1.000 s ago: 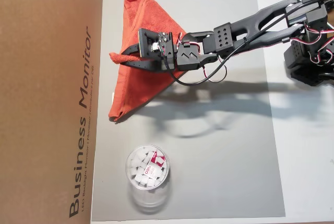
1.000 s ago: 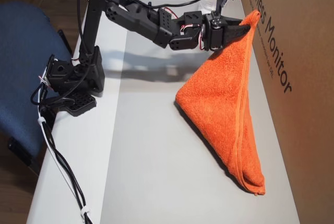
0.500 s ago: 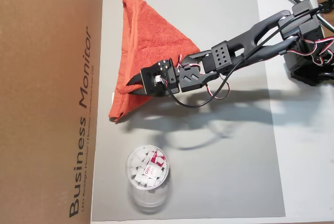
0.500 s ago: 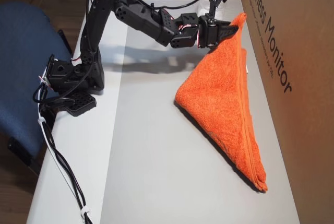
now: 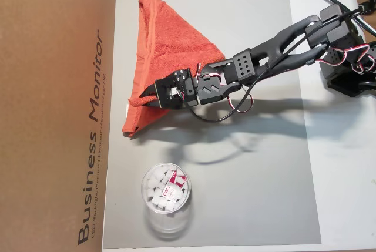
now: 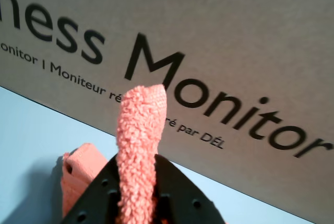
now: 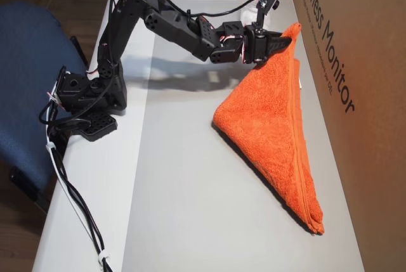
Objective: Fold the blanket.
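The blanket [image 5: 167, 46] is an orange-red terry towel, doubled over into a triangle on the grey mat [image 5: 252, 175], next to the cardboard box. My gripper [image 5: 144, 94] is shut on one of its corners and holds that corner raised off the mat, close to the box. In the wrist view a strip of the blanket [image 6: 140, 130] sticks up between the black jaws of the gripper [image 6: 136, 169]. In the other overhead view the gripper [image 7: 287, 39] pinches the far corner of the blanket [image 7: 273, 120], and the rest of the cloth slopes down to the mat.
A large brown box printed "Business Monitor" [image 5: 53, 111] stands along the mat's edge, right beside the gripper; it also shows in the wrist view [image 6: 235, 31]. A clear cup of white pieces [image 5: 166, 196] stands on the mat near the blanket. A blue chair [image 7: 25, 94] is beside the table.
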Robot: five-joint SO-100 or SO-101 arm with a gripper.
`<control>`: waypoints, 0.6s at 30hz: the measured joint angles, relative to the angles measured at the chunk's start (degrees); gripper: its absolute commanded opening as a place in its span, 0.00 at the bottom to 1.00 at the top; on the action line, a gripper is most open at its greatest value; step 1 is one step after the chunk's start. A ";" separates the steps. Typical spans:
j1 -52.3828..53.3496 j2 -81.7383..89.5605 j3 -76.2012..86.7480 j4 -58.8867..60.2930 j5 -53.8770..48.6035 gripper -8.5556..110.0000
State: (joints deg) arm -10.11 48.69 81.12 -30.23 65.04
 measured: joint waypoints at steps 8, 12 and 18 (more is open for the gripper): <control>0.00 -6.06 -7.21 0.44 0.00 0.08; -0.09 -8.70 -11.43 4.04 0.00 0.08; -0.09 -13.18 -17.75 7.29 0.00 0.08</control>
State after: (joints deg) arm -10.20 35.51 63.37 -22.94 65.04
